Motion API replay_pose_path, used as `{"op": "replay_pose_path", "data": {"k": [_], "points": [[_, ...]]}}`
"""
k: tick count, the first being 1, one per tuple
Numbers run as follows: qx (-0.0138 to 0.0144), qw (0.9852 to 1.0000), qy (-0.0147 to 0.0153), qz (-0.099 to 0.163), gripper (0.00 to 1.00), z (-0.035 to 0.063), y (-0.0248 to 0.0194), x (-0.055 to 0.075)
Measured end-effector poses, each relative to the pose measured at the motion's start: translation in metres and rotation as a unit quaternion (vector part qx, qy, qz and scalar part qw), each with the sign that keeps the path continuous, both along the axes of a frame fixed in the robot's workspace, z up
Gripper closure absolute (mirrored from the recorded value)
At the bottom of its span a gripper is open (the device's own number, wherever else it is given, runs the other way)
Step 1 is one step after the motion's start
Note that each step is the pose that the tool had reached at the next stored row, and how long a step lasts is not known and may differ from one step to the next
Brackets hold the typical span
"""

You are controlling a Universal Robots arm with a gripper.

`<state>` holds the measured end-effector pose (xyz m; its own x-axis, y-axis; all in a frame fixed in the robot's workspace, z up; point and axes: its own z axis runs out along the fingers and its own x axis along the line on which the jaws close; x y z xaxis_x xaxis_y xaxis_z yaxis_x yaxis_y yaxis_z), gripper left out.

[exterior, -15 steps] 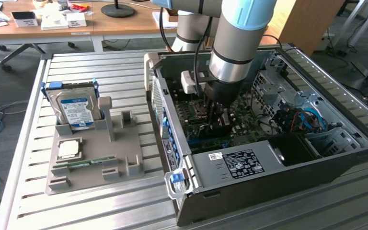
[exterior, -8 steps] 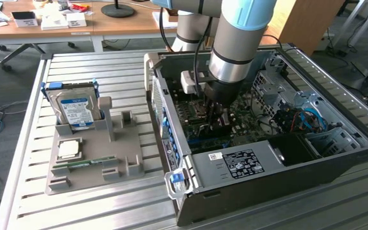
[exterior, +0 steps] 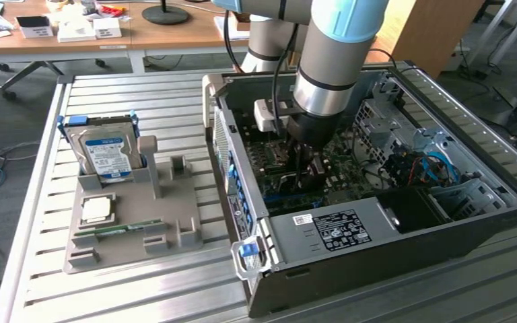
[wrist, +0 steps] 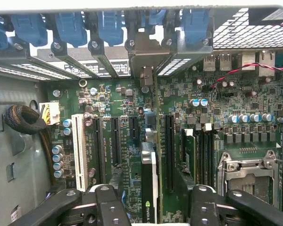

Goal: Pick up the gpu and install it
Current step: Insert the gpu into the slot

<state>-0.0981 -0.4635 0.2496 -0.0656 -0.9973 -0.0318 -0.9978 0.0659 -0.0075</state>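
One gpu stands edge-on in the motherboard between two parted pincer fingers.

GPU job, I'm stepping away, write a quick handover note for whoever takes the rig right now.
Hand: open, low inside the computer case, straddling the gpu without gripping it.
GPU: standing on edge on the motherboard between the fingers, its bracket end up against the rear slot openings.
Done: card picked up, brought into the case and let go.
Left: confirm the card is fully seated; the pictures do not settle that.
Hard drive sits in the grey holder outside.
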Motion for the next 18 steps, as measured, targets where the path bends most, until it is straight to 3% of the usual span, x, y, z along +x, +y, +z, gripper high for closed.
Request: {"op": "replay_pose_path", "data": {"k": [5, 18], "points": [[0.0, 1.0, 0.0, 0.0, 0.43, 0.0035, 0.0, 0.0], [-0.0008, 1.0, 0.0, 0.0, 0.43, 0.0353, 0.0009, 0.0]]}}
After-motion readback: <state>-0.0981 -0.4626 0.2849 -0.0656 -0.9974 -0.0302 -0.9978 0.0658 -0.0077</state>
